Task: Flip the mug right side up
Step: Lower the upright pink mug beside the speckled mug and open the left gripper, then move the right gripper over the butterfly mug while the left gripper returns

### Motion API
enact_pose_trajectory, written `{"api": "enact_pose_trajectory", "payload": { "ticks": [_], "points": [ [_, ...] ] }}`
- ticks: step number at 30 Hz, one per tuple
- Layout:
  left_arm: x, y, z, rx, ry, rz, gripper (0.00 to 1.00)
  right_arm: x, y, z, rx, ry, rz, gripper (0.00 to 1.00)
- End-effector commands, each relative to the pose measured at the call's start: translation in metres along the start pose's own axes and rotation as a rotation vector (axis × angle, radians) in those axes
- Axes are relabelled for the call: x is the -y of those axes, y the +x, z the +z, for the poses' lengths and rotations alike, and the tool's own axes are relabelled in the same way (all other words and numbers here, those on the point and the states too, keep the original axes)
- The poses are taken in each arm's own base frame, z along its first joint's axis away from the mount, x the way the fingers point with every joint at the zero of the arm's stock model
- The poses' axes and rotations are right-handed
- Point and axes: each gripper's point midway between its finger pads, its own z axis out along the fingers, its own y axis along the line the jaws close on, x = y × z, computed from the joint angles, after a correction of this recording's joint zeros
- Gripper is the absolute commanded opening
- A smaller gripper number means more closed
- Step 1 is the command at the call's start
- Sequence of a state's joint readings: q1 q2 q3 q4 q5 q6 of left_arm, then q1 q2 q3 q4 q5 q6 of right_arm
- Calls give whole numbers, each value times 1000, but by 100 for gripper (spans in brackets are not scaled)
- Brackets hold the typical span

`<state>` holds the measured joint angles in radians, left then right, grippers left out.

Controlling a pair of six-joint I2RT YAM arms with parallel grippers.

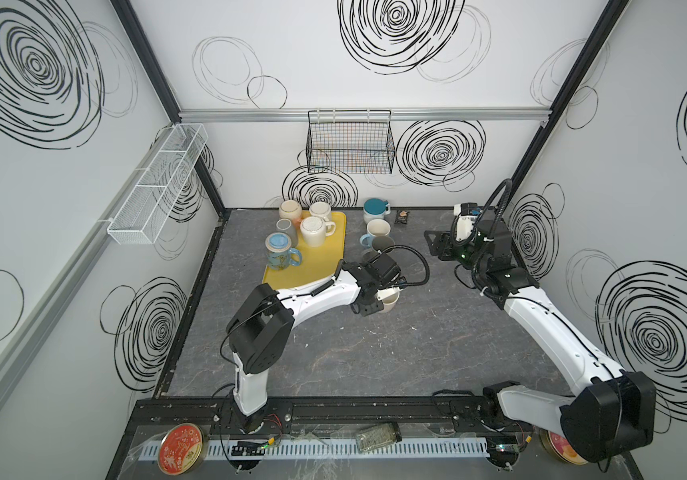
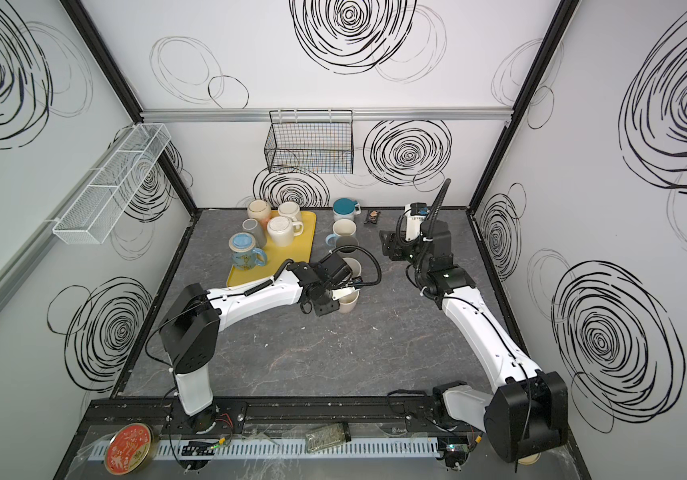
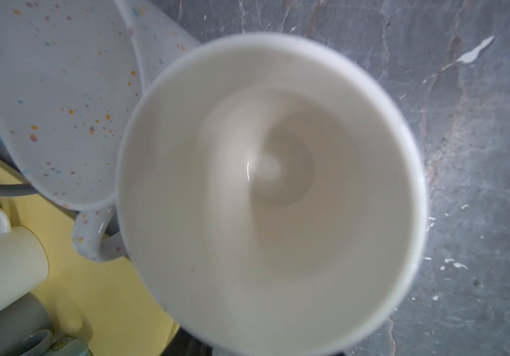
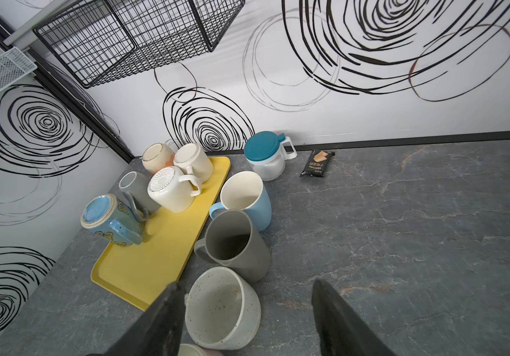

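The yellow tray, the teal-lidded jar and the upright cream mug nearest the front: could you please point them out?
yellow tray (image 1: 317,266), in a top view, on its bare surface
teal-lidded jar (image 4: 263,147), right wrist view, on its lid
cream mug (image 3: 272,185), left wrist view, on its inner wall

Cream mug, upright, empty, near yellow tray
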<state>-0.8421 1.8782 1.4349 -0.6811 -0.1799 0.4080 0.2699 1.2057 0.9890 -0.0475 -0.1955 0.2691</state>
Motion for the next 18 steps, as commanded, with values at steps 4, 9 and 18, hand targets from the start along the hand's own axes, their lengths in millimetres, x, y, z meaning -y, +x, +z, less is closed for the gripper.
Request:
{"api": "enact_pose_trajectory", "payload": {
  "ticks": [4,9,18],
  "points": [
    [-22,-20,-42,124,-56,-33,47,-4,-2,1,11,-27,3,69],
    [-33,-23,-74,215,-74,-64,50,-9,-3,3,10,-59,3,68],
    [-77,0,-127,394,-157,-222,56,-33,7,20,-32,-102,-40,67]
  ]
}}
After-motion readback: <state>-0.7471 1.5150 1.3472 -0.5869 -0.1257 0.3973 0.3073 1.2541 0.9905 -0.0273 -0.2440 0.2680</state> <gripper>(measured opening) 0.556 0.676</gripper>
